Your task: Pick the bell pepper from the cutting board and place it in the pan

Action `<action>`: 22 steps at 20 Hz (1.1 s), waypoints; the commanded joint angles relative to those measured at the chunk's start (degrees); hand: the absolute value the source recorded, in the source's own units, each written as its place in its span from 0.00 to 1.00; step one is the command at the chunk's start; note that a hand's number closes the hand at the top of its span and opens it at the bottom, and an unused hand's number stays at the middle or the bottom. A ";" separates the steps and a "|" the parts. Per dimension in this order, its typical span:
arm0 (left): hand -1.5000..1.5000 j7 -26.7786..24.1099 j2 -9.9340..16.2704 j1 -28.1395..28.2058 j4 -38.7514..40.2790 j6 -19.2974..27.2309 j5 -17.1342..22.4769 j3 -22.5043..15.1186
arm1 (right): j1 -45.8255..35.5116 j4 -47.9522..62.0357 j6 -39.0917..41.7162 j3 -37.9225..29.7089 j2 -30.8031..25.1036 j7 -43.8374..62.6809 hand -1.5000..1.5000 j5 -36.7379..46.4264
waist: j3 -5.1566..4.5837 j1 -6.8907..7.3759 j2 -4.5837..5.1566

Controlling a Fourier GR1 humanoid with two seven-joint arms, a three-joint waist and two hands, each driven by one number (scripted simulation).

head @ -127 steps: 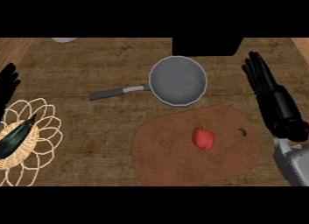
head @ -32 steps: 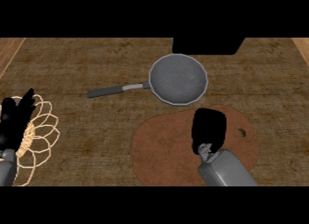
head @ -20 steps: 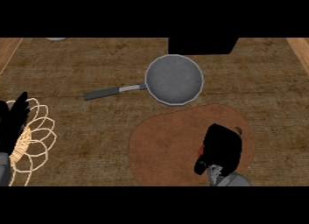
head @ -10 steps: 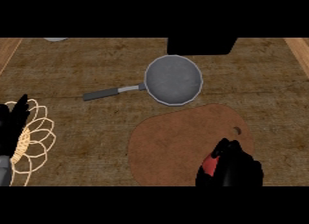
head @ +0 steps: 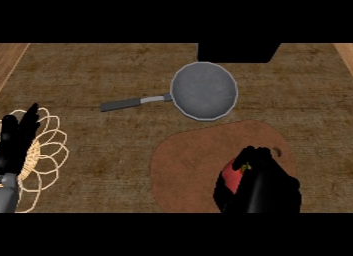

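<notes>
- While my right hand (head: 262, 185) stays low at the near right, its fingers are curled round the red bell pepper (head: 229, 176), holding it over the near part of the brown cutting board (head: 190, 160).
- Only a small part of the pepper shows beside the fingers.
- I see the grey pan (head: 203, 90) farther away, just beyond the board, with its dark handle pointing left.
- My left hand (head: 12, 145) rests at the near left, fingers straight, over the woven wire basket (head: 47, 150).
</notes>
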 commanded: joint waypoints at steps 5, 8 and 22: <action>0.50 -0.61 -0.91 -1.03 0.44 -0.21 -0.30 -0.39 | -14.51 8.42 -7.37 -12.36 0.63 10.40 1.00 -9.43 | 0.06 1.14 0.56; 0.50 0.47 -0.41 -1.69 0.67 -0.31 -0.62 -0.27 | -17.46 14.28 -13.36 -18.18 0.64 7.46 1.00 -12.86 | 0.11 1.33 0.66; 0.50 -0.44 -2.69 -4.25 2.20 0.07 -1.77 -1.59 | -33.18 54.95 -38.05 -36.60 0.65 -8.34 1.00 -27.44 | 0.15 2.66 1.14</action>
